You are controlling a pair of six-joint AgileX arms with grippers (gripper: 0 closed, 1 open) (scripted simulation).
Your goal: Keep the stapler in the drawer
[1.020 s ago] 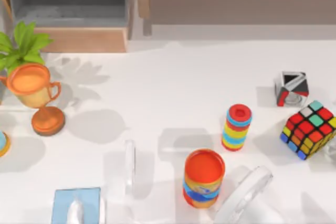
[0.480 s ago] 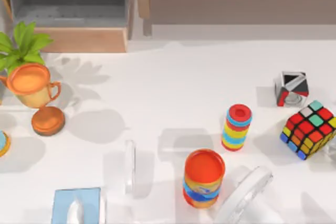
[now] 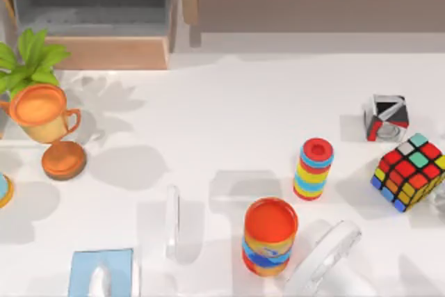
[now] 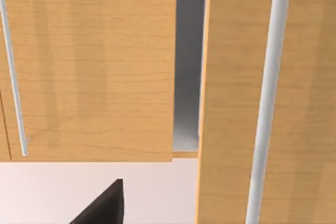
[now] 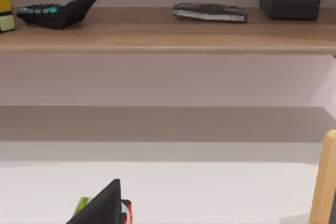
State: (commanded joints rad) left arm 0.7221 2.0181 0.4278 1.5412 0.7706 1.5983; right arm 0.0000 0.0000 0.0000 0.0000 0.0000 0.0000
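While the slim see-through stapler (image 3: pixel 172 222) lies flat on the white table (image 3: pixel 229 109), near the front and left of the tall orange can (image 3: pixel 269 236), nothing holds it. The big drawer (image 3: pixel 97 15) with the grey inside and tan wooden front sits far back on the left, pulled open, so it looks ready to take the stapler. Both arms seem parked. I cannot tell if their grippers are open or closed. A dark gripper tip (image 4: pixel 105 205) shows near the wood.
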